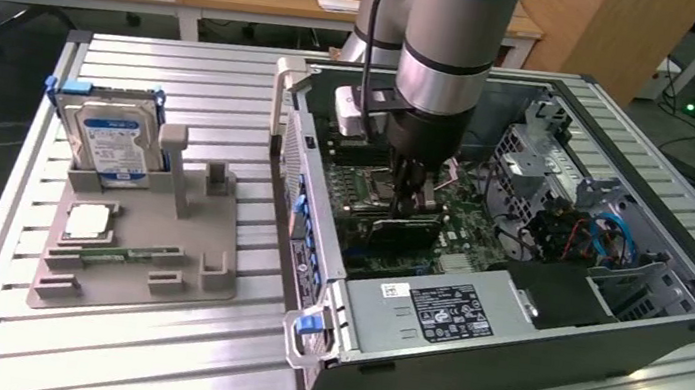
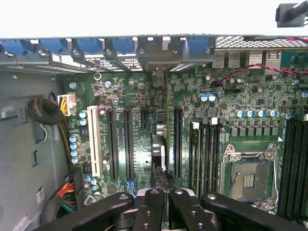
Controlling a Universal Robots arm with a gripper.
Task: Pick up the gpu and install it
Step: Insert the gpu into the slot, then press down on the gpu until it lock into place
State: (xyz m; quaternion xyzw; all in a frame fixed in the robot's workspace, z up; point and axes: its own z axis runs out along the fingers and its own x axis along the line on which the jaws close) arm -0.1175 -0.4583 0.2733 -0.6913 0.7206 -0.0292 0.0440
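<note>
Jaws [image 2: 163, 195] are clamped shut on the gpu [image 2: 160, 144], which stands edge-on over the motherboard [image 2: 250, 120] inside the case [image 1: 654, 316].

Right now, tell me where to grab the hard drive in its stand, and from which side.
Grip the hard drive by its top edge, across its two flat faces, coming from above: it stands upright in the grey holder, which covers its lower end.
</note>
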